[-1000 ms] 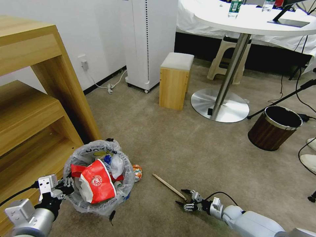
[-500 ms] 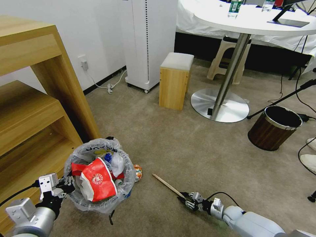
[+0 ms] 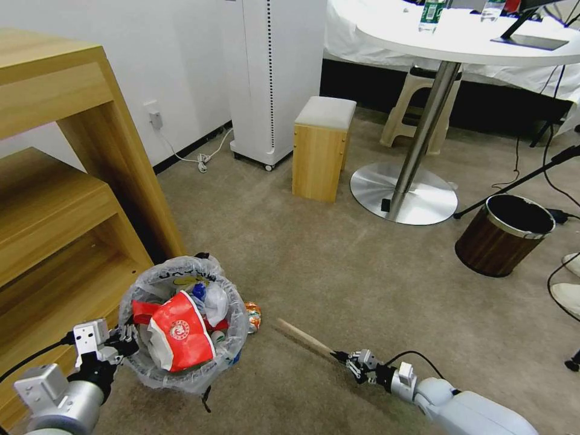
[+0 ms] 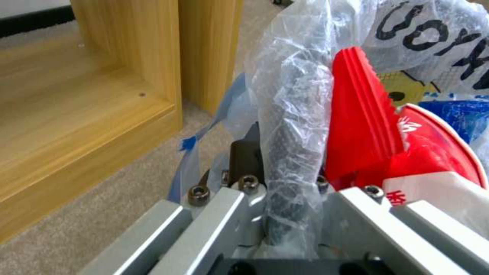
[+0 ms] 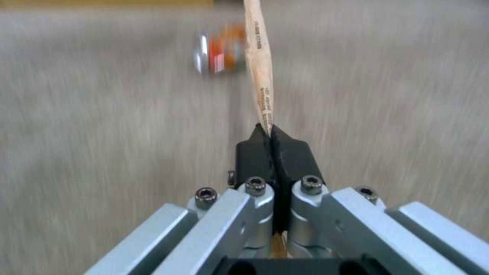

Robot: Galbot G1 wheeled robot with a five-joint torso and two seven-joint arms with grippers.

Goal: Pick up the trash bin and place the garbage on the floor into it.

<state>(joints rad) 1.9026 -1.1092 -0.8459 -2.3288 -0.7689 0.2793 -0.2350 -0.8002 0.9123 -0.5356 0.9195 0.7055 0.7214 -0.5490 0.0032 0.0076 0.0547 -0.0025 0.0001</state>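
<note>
The trash bin (image 3: 171, 275), small, round and lined with a clear printed bag, is at the lower left near the shelf unit. It holds red wrappers (image 3: 178, 338) and other litter. My left gripper (image 3: 124, 339) is shut on its near rim; in the left wrist view the bag-wrapped rim (image 4: 294, 152) runs between the fingers. My right gripper (image 3: 353, 364) is shut on the near end of the wooden stick (image 3: 305, 338), which slants toward the bin over the beige carpet (image 3: 362, 284). The right wrist view shows the stick (image 5: 259, 76) clamped between the black pads (image 5: 255, 152). A crushed orange can (image 3: 252, 316) lies beside the bin.
A tall wooden shelf unit (image 3: 60, 181) stands at the left, close to the bin. A brown wood-look bin (image 3: 501, 235) stands at the right near cables and white shoes (image 3: 568, 284). Farther back are a wooden stool (image 3: 322, 148) and the round table's metal base (image 3: 405, 196).
My right gripper was open beside the stick, then shut on its near end and rose slightly with it. The left gripper and the bin barely moved.
</note>
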